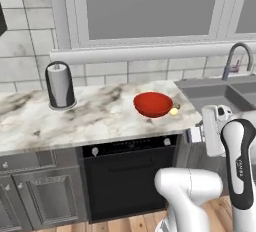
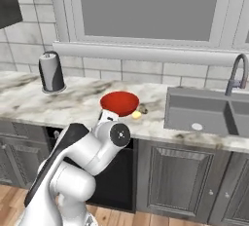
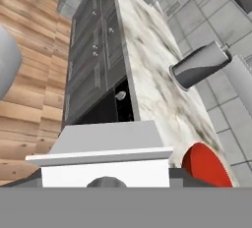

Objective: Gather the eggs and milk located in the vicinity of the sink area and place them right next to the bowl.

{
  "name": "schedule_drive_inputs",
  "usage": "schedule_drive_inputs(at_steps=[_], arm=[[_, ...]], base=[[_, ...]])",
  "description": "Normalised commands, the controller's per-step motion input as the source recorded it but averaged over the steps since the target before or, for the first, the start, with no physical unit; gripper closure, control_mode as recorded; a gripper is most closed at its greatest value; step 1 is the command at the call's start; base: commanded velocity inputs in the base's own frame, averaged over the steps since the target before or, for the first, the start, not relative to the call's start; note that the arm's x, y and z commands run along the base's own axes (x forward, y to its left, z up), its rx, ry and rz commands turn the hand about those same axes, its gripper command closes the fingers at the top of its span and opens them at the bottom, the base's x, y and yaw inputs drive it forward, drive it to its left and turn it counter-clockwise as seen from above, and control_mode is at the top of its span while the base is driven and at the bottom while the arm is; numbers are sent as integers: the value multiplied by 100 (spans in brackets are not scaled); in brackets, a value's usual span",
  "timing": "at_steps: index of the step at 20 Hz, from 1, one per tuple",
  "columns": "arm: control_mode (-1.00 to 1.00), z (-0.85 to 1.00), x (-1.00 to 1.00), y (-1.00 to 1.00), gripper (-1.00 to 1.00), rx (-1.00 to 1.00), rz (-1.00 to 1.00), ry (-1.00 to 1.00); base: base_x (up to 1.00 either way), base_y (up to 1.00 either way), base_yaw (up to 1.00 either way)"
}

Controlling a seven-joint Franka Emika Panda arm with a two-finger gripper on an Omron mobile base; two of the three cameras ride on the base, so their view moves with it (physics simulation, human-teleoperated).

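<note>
**Milk carton in the gripper at the counter's front edge, eggs beside the red bowl**

Long marble counter (image 1: 90, 118) under a wide window, with dark cabinets and a black appliance front (image 1: 130, 176) below. At its right end the sink area (image 2: 204, 110): grey steel basins, a round drain showing in the nearer one, and a curved faucet (image 1: 237, 58) behind. Far toward the left, against the tiled wall, an upright black-and-grey paper-towel holder (image 1: 60, 85), well apart from everything else.

Between holder and sink, near the front edge, the bowl (image 1: 153, 104): shallow, glossy red, upright, only its own red inside to be seen. Outside it, just beside the rim on the sink side and resting on the marble, the eggs (image 1: 174, 111), a pale-yellow ball and a darker mottled one just behind it.

Off the counter, in front of its edge and near the bowl, the gripper (image 3: 106, 177), partly open, with dark fingertips (image 3: 183, 175) on either side of the milk (image 3: 106, 146) and closed against it. In the hand view, white gable top uppermost, with the bowl's red rim just to its right
</note>
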Motion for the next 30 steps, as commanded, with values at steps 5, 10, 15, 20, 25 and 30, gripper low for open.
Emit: schedule_drive_inputs(at_steps=[5, 10, 15, 20, 25, 30], arm=[[100, 0, 0, 0, 100, 0, 0, 0], [100, 0, 0, 0, 100, 0, 0, 0], [100, 0, 0, 0, 100, 0, 0, 0], [100, 0, 0, 0, 100, 0, 0, 0], [100, 0, 0, 0, 100, 0, 0, 0], [100, 0, 0, 0, 100, 0, 0, 0]], base=[[13, 67, 0], [34, 73, 0], [54, 44, 0], [66, 2, 0], [71, 0, 0], [58, 0, 0]])
